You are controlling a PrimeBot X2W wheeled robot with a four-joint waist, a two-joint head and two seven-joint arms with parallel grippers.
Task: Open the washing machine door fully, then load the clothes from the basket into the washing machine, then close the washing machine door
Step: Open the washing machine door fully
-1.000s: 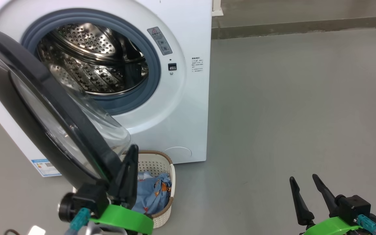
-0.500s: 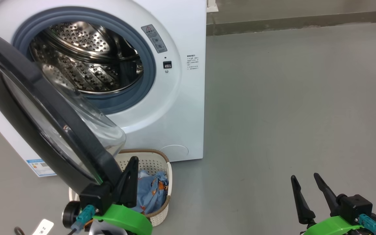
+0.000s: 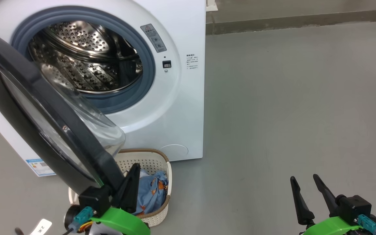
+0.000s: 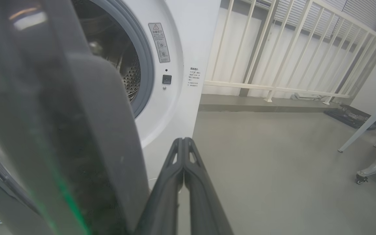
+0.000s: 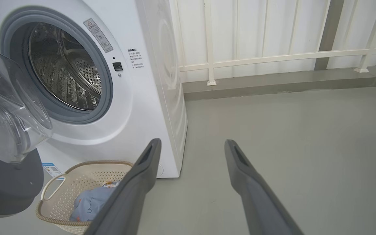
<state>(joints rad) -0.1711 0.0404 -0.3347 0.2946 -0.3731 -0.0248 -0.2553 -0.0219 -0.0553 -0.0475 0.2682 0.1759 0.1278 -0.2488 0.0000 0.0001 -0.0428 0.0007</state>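
Observation:
The washing machine stands at the upper left, its steel drum bare inside. The washing machine door hangs open toward me, with the black rim running down to the lower right and the glass bowl facing the machine. My left gripper is shut, empty, and lies close along the rim's lower end; the left wrist view has the shut fingers beside the dark door rim. Below the door sits the basket holding the clothes. My right gripper stands open and empty at the lower right.
Grey floor stretches to the right of the machine. A white railing on a low kerb runs along the back. Table legs and a wheeled base stand far right in the left wrist view. The basket and clothes lie left of my right fingers.
The head view has shifted slightly, so the machine sits a little further left. My shut left gripper has drawn back a bit along the door's lower edge. The right gripper has stayed put.

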